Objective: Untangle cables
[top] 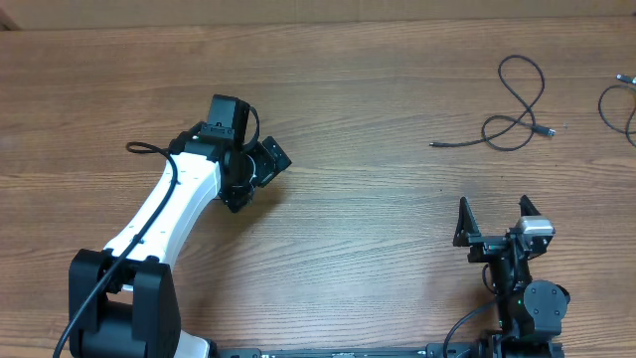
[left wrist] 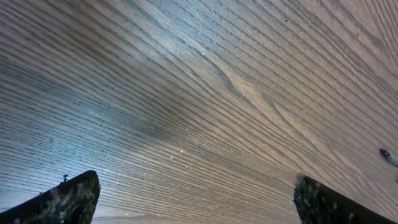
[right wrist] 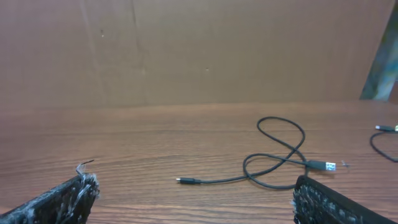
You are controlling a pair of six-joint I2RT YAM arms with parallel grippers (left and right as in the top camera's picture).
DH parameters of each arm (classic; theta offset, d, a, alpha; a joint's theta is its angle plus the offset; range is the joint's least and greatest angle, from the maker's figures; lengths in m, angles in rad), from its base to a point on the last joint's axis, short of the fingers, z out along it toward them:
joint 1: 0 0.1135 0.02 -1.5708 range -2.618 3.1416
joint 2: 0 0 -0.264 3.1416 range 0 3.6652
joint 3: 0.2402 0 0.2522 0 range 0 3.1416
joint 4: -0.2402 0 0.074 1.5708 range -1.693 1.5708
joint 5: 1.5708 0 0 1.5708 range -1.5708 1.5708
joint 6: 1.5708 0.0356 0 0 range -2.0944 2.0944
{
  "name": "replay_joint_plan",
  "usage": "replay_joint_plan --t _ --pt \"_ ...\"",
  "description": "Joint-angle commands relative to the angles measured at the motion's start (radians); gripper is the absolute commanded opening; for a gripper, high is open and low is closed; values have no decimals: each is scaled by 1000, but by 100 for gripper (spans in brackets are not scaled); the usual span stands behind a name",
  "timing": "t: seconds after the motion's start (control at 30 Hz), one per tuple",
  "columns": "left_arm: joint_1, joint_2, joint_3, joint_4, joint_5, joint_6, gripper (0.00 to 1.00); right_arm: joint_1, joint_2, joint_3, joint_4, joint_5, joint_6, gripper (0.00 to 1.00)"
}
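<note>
One thin black cable [top: 514, 109] lies looped on the wooden table at the far right, with a small plug at its left end and a pale USB plug at its right end; it also shows in the right wrist view [right wrist: 273, 163]. A second thin black cable [top: 618, 104] lies apart from it at the right edge, partly cut off, and shows in the right wrist view [right wrist: 380, 142]. My left gripper [top: 260, 174] is open and empty over bare wood left of centre [left wrist: 196, 199]. My right gripper [top: 494, 221] is open and empty near the front edge, short of the looped cable [right wrist: 193, 202].
The wooden table [top: 378, 199] runs across the view. A brown cardboard wall [right wrist: 199, 50] stands behind its far edge. The left arm's thicker black cable [top: 149, 149] hangs beside the white arm link.
</note>
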Motion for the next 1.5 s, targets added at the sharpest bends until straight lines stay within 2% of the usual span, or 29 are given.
replay_joint_plan --t 0.0,1.47 --pt "-5 2 -4 0 7 -10 99 5 -13 -11 1 29 -31 100" --pt "-10 -11 -4 -1 -24 -10 99 5 -13 -11 1 48 -53 100"
